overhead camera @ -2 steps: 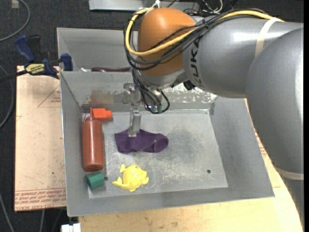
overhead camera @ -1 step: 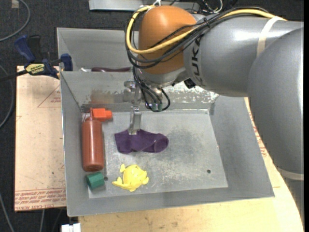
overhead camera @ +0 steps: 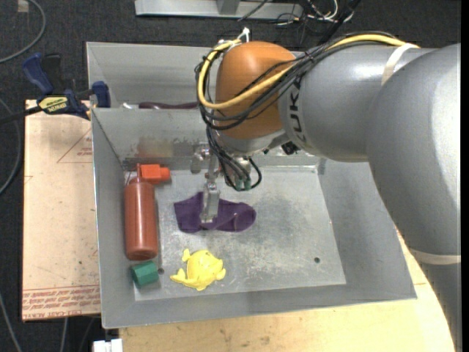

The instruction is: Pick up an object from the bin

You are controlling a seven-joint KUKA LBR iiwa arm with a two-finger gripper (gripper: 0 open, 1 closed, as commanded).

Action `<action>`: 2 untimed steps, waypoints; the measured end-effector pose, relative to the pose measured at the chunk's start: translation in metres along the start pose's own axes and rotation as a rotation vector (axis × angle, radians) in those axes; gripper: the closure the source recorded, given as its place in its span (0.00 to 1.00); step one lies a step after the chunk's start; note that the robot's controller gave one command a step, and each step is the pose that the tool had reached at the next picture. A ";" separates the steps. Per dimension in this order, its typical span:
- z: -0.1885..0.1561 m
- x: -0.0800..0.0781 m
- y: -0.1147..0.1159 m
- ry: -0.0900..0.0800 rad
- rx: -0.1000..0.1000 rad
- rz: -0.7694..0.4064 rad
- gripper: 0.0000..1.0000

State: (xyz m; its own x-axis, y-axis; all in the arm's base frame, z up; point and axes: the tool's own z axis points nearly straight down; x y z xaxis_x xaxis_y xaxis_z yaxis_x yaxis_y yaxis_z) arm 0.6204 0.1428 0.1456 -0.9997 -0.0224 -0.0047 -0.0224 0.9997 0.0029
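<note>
My gripper (overhead camera: 210, 213) reaches down into the middle of the bin, its one visible finger resting on a crumpled purple cloth (overhead camera: 233, 216). The cloth lies flat on the bin floor and spreads out to both sides of the finger. A yellow rubber-duck-like toy (overhead camera: 198, 269) lies in front of the cloth, near the bin's front edge. To the left, a reddish-brown bottle beside an orange block (overhead camera: 141, 215) lies along the left wall.
A small green block (overhead camera: 145, 273) sits at the front left corner, just below the bottle. The arm with its orange dome and yellow cables hangs over the back of the bin. The bin's right half is bare floor.
</note>
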 end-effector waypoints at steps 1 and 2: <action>0.030 0.014 -0.013 0.013 0.002 -0.002 0.00; 0.023 0.026 -0.021 -0.001 -0.001 -0.008 0.00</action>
State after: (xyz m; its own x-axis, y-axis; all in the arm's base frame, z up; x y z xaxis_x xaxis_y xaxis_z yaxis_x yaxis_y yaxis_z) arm 0.5948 0.1214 0.1228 -0.9995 -0.0307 -0.0061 -0.0307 0.9995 0.0037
